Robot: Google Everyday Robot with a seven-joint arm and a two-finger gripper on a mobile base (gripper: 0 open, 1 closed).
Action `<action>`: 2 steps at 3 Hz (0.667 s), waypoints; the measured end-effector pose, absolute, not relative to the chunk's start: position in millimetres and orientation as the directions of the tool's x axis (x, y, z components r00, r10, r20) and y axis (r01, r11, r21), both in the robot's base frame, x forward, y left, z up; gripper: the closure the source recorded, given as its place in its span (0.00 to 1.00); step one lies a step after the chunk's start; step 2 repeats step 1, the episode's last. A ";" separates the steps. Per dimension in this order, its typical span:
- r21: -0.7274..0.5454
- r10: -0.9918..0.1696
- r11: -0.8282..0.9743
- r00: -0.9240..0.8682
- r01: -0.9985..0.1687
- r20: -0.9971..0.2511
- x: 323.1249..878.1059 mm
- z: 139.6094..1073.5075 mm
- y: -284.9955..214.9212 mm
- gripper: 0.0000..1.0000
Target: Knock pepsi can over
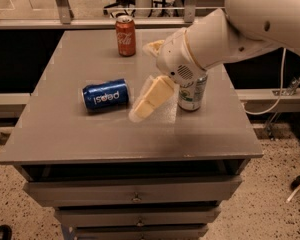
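Arm [250,19]: enters from upper right, wrist angled down and left over table [65,134].
Gripper [141,109]: claw open, empty, tip low, just right of pepsi can [105,94], not touching.
Pepsi can: on its side, left-centre of table.

One grey table [60,139] holds one dark blue pepsi can [105,95], one red can [125,35] and one silver-green can [192,94], beneath one cream gripper [149,98].

Smooth white arm [250,24], rounded wrist housing [182,64] with dotted grille [184,73], cream-yellow gripper [150,99] just beside the pepsi can [105,94]
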State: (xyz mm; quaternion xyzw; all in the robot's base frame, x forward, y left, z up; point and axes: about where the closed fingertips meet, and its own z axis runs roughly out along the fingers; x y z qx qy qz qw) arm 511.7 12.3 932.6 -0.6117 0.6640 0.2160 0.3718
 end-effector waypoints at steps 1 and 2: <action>-0.152 -0.618 0.182 0.007 -0.971 -0.786 507.6 942.3 9.0 0.00; -0.152 -0.618 0.182 0.007 -0.971 -0.786 507.6 942.3 9.0 0.00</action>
